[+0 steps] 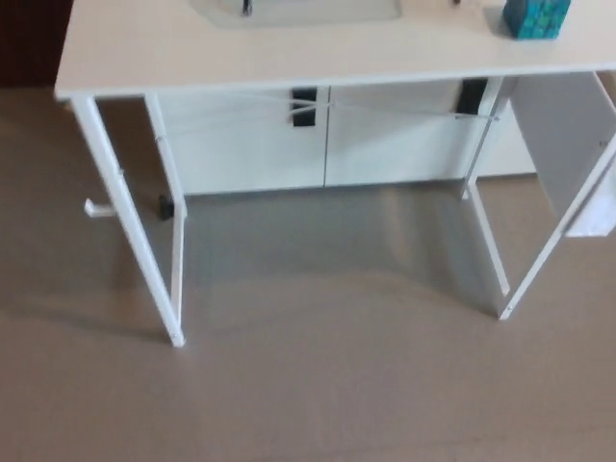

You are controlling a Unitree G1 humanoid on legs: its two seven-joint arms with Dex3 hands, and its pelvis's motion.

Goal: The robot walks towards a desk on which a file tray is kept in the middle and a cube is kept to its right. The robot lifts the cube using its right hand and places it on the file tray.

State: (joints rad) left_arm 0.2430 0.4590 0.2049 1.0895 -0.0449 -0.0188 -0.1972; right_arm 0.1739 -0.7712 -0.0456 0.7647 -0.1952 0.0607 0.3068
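Note:
A white desk (289,63) fills the top of the head view. A teal patterned cube (536,17) stands on its top at the far right, cut off by the picture's upper edge. Only the dark near feet of the file tray (298,12) show at the top middle of the desk, to the cube's left. Neither of my hands appears in the picture.
The desk stands on thin white legs, front left (144,260) and front right (539,260). Behind it is a white cabinet (318,140) with black handles. Brown floor (318,385) lies between me and the desk.

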